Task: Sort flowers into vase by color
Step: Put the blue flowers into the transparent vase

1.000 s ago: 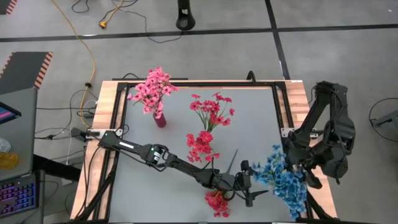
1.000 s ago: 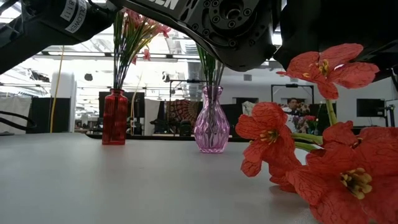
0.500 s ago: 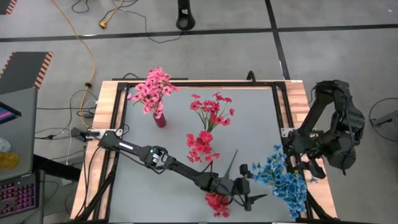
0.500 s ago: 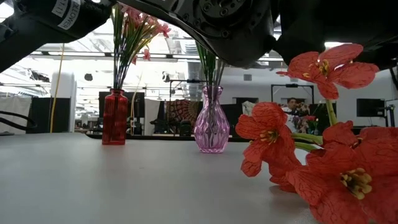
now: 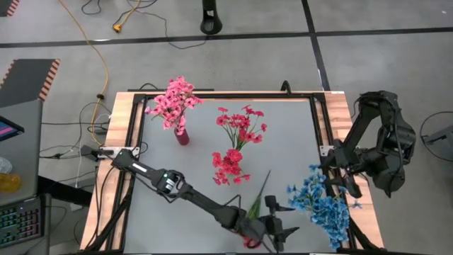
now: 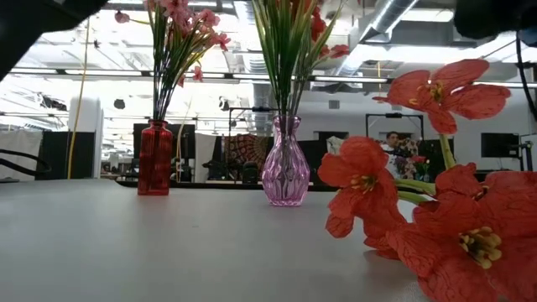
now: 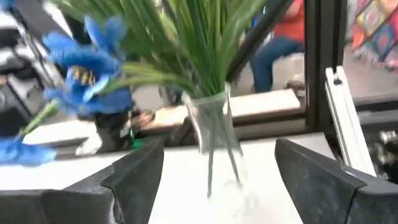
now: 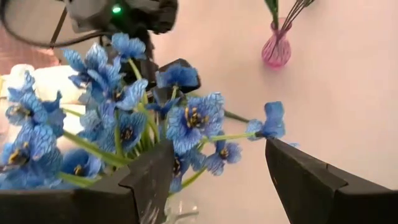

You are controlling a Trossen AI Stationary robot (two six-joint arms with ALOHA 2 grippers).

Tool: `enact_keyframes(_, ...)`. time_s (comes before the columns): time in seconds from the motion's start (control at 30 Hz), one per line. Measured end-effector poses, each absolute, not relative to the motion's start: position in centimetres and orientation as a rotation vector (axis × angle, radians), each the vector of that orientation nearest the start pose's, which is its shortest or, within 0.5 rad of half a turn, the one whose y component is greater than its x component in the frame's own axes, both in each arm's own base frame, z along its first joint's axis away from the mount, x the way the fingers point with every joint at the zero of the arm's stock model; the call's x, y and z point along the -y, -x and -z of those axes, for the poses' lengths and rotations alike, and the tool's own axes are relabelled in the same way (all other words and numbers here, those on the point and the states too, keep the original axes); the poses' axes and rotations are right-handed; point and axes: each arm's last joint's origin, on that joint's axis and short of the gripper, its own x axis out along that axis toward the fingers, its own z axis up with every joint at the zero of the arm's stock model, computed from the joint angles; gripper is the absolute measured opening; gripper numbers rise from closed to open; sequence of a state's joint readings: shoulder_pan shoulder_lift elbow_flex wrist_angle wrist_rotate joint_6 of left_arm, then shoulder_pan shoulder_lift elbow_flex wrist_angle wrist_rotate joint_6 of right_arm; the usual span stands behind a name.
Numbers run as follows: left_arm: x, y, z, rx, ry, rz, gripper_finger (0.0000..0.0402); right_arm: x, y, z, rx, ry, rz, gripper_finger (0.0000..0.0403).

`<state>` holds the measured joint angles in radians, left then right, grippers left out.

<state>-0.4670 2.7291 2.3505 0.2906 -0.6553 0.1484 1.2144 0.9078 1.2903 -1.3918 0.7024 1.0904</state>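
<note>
Blue flowers (image 5: 322,205) stand in a clear vase (image 7: 211,134) at the table's near right. Pink flowers (image 5: 175,103) stand in a red vase (image 6: 154,158) at the far left. Red flowers (image 5: 241,126) stand in a purple vase (image 6: 285,164) mid-table. A loose red sprig (image 6: 419,210) lies at the near edge, its green stem (image 5: 257,198) pointing toward the far edge. My left gripper (image 5: 282,218) is open and level, left of the clear vase and facing it (image 7: 217,180). My right gripper (image 5: 343,185) is open above the blue blossoms (image 8: 124,118), tipped down toward them.
A black frame rail (image 5: 322,127) and wooden edges border the grey tabletop (image 5: 177,219). My left arm (image 5: 170,183) lies stretched across the near half of the table. A person (image 6: 393,143) shows in the room beyond.
My left arm has swung toward the table's near edge, its gripper rolling a little and staying open; the arm has left the top of the low view, so the flowers in both vases now show there. My right hand has turned a little above the blue flowers.
</note>
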Motion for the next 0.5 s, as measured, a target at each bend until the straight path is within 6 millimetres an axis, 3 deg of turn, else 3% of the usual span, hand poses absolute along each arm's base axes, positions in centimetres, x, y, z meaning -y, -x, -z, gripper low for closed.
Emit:
enact_keyframes(0.27, 24.7, -52.6, -19.2, -0.331, -0.069, -0.312, 0.0297, -9.7, -5.7, -38.3, -0.699, -0.201, -0.078, 0.0282)
enact_keyframes(0.5, 24.0, -50.9, -17.9, -0.568, 0.094, -0.355, 0.0297, -9.7, -5.7, -38.3, -0.687, -0.203, -0.072, 0.0282)
